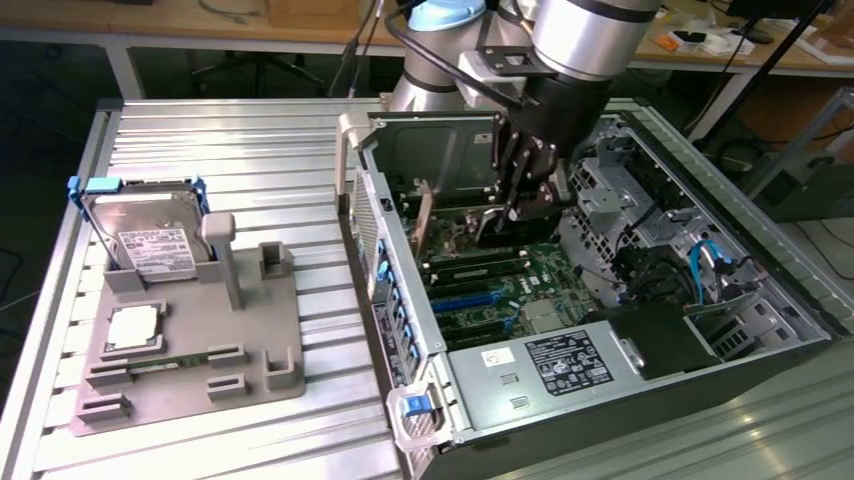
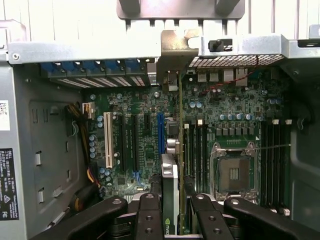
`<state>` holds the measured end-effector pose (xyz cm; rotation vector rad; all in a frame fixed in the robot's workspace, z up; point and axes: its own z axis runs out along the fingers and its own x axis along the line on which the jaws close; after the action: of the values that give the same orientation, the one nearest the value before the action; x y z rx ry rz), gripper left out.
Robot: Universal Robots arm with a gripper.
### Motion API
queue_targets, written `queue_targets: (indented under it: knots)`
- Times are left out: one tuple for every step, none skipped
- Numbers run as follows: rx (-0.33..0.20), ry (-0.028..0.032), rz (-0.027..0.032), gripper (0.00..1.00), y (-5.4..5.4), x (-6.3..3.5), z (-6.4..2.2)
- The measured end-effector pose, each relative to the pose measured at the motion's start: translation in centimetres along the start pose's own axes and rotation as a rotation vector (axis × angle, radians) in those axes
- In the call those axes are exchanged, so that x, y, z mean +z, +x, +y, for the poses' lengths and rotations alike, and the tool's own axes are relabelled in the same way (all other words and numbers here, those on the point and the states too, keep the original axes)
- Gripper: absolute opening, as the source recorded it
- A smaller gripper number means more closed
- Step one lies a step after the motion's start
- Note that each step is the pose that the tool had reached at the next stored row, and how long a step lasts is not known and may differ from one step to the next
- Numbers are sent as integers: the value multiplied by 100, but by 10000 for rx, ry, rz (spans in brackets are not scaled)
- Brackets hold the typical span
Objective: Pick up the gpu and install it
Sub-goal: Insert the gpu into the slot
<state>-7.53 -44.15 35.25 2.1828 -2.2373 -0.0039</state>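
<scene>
You're in a robotics lab or workshop | ribbed metal tabletop (image 1: 200, 130) carrying an opened computer case (image 1: 747, 290) and a grey parts fixture (image 1: 200, 360) | wooden workbenches (image 1: 174, 25) behind, strewn with cables | motherboard (image 2: 145, 145) exposed.

An open black and silver computer case (image 1: 587, 330) lies on its side on the ribbed metal surface (image 1: 227, 140), toward the exterior view's right. A grey plastic parts holder (image 1: 187, 350) sits on the same surface at the exterior view's left, well apart from the case. A silver hard drive in a blue frame (image 1: 144, 225) stands upright in the holder's rear slot; a square silver processor (image 1: 134, 328) lies flat in front of it. Inside the case, the green motherboard (image 2: 145, 150) covers the floor. The thin brownish-green gpu card (image 2: 172, 185) stands edge-on above the motherboard, between the black fingers (image 2: 147, 215), its metal bracket (image 2: 172, 50) against the case's rear wall.
</scene>
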Motion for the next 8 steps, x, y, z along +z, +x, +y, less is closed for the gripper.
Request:
queue_targets:
  knots:
    - [0,0,-1,27,0,18,-1]
    - [0,0,-1,27,0,36,-3]
    - [-2,0,-2,27,0,55,-7]
    - [-1,1,-1,27,0,72,-10]
    - [0,1,-1,27,0,90,-14]
    - [0,0,-1,27,0,109,-18]
    - [0,0,0,27,0,127,-22]
    - [0,0,0,27,1,144,-25]
